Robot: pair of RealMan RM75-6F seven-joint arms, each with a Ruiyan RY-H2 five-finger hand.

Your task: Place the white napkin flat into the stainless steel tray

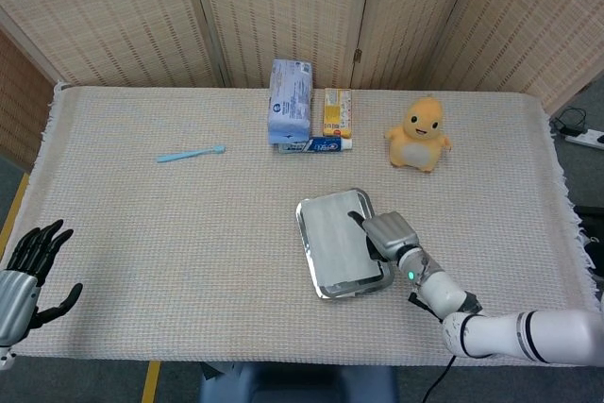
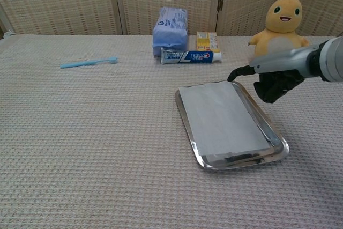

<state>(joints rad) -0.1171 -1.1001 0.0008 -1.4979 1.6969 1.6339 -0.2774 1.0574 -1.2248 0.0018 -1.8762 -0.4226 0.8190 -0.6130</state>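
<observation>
**Napkin in tray, right hand off it**

White napkin (image 2: 222, 116) lies flat inside the stainless steel tray (image 2: 276, 156), long axis along the tray's, covering most of the floor. Right hand (image 2: 272, 81) hovers just beside the tray's far right edge, holding nothing, fingers curled in. Napkin lies to its left and below. Left hand (image 1: 24, 276) is far off at the tabletop's (image 1: 170, 252) near left edge, fingers spread, empty. Placement looks done; right hand is moving back toward the napkin
</observation>
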